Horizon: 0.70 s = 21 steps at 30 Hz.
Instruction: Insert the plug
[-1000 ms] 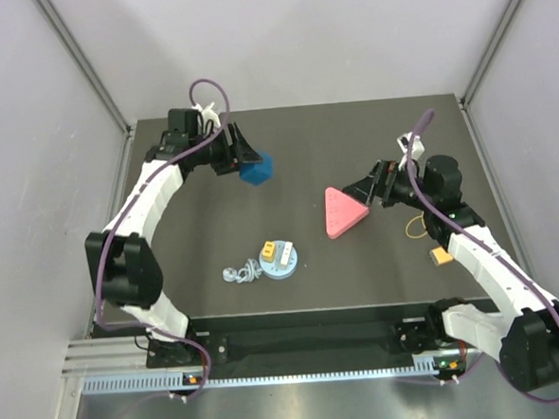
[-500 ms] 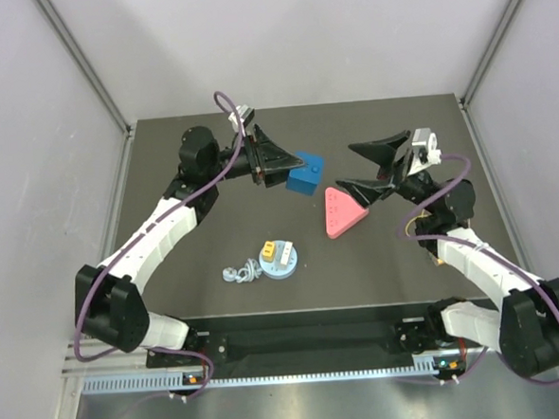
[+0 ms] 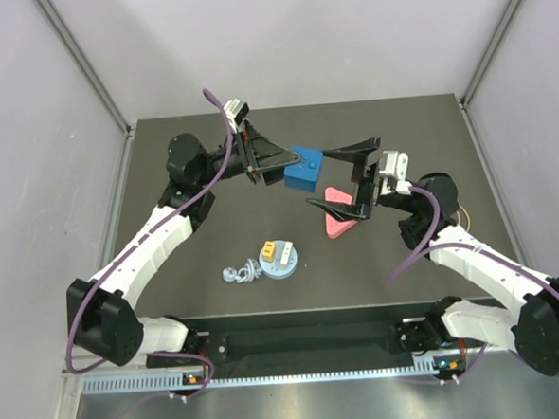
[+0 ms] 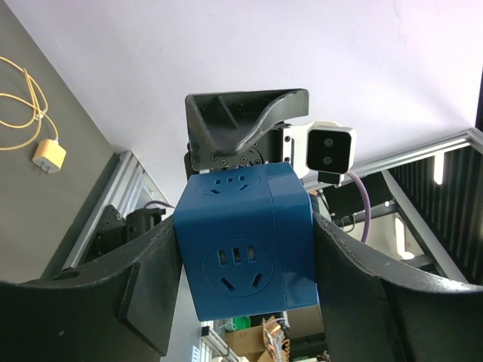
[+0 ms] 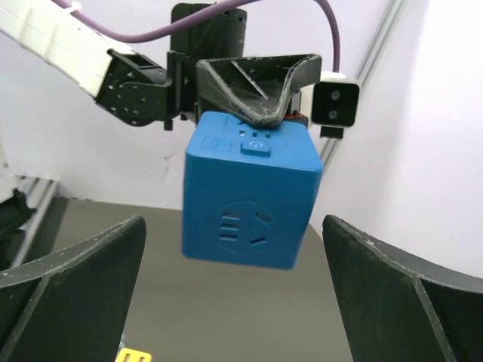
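Observation:
A blue socket cube (image 3: 305,167) hangs in the air over the middle of the dark table (image 3: 205,233), and my left gripper (image 3: 291,169) is shut on its two sides. The left wrist view shows the cube (image 4: 241,256) wedged between the black fingers (image 4: 143,279), one socket face turned to the camera. My right gripper (image 3: 320,177) stands wide open just right of the cube, pointing at it and not touching. In the right wrist view the cube (image 5: 249,196) floats between the spread fingers (image 5: 83,264). The small yellow plug (image 4: 44,156) lies on the table with its thin yellow cord (image 4: 19,90).
A pink triangular block (image 3: 342,215) lies under the right gripper. A round blue disc (image 3: 279,257) with yellow and white pieces sits near the front, a grey coiled piece (image 3: 240,273) beside it. Pale walls close in the table on three sides.
My left arm carried the blue cube from the back left, rightward and upward, to the middle. My right gripper swung left and rose toward the cube, staying open.

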Available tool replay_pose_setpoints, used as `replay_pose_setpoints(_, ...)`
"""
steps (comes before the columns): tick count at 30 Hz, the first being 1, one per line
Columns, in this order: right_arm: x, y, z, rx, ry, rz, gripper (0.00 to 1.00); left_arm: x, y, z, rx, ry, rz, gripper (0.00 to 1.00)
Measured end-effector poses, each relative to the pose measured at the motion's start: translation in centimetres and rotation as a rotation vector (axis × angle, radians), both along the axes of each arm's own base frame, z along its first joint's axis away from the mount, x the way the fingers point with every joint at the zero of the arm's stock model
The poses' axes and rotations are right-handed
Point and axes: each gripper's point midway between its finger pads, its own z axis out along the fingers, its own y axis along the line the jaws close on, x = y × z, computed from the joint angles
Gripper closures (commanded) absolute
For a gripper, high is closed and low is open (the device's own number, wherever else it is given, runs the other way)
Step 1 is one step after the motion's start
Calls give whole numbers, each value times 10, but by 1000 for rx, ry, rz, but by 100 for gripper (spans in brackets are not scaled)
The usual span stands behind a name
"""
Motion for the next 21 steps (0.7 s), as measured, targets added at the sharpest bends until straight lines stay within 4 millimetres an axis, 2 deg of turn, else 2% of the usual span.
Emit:
replay_pose_setpoints(7,15,10,6,-15,-27,-44,2,-4,-1,-10,-13,46,-21,100)
replay_pose_setpoints(10,17,16,2,-29,-20,-29,18,-3,-1,-10,-15,46,-15,100)
replay_pose_setpoints(11,17,18,1,-35,-20,-20,36,-2,-2,-10,-15,48,-13,100)
replay_pose_setpoints(13,16,21,-2,-46,-9,3,63,1,-2,-8,-23,40,4,99)
replay_pose_setpoints(14,16,22,-2,-43,-3,7,82,2,-2,-8,-24,38,8,80)
replay_pose_setpoints(15,16,22,-1,-41,-1,8,90,3,-2,-8,-25,39,11,66)
replay_pose_setpoints(16,16,22,-1,-40,-2,8,99,3,-2,-8,-25,38,12,48)
replay_pose_setpoints(18,16,22,-1,-41,-2,10,100,3,-2,-9,-18,27,13,5)
replay_pose_setpoints(21,18,23,-8,-64,26,12,100,3,-5,-12,52,-29,8,2)
